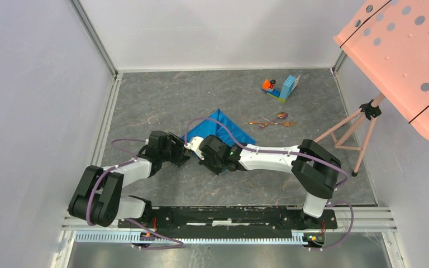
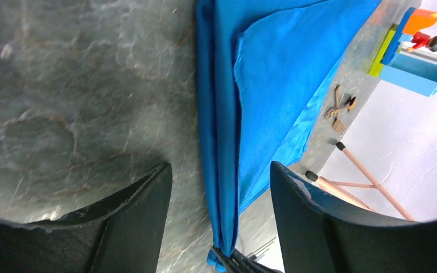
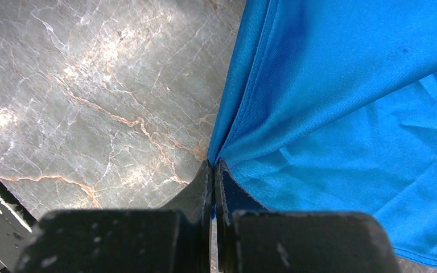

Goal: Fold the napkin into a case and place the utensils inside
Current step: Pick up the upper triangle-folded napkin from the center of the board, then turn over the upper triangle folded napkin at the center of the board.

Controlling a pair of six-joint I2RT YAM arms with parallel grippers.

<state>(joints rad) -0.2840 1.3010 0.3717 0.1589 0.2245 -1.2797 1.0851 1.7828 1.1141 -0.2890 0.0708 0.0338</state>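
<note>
The bright blue napkin (image 1: 219,129) lies on the grey table as a layered triangle; no case shows. My right gripper (image 3: 213,166) is shut on the napkin's (image 3: 347,102) near corner, which bunches into a ridge. My left gripper (image 2: 222,196) is open and straddles that ridge of the napkin (image 2: 273,85), its fingers (image 2: 139,219) standing apart from the cloth on both sides. In the top view the two grippers meet at the cloth's near-left tip, left (image 1: 183,149) and right (image 1: 200,146). The copper utensils (image 1: 272,121) lie in a small pile right of the napkin, also seen from the left wrist (image 2: 339,107).
A toy block piece in orange, blue and green (image 1: 281,88) stands at the back right, and shows in the left wrist view (image 2: 404,51). A pink perforated panel (image 1: 408,50) on a tripod (image 1: 357,131) stands at the right edge. White walls enclose the table.
</note>
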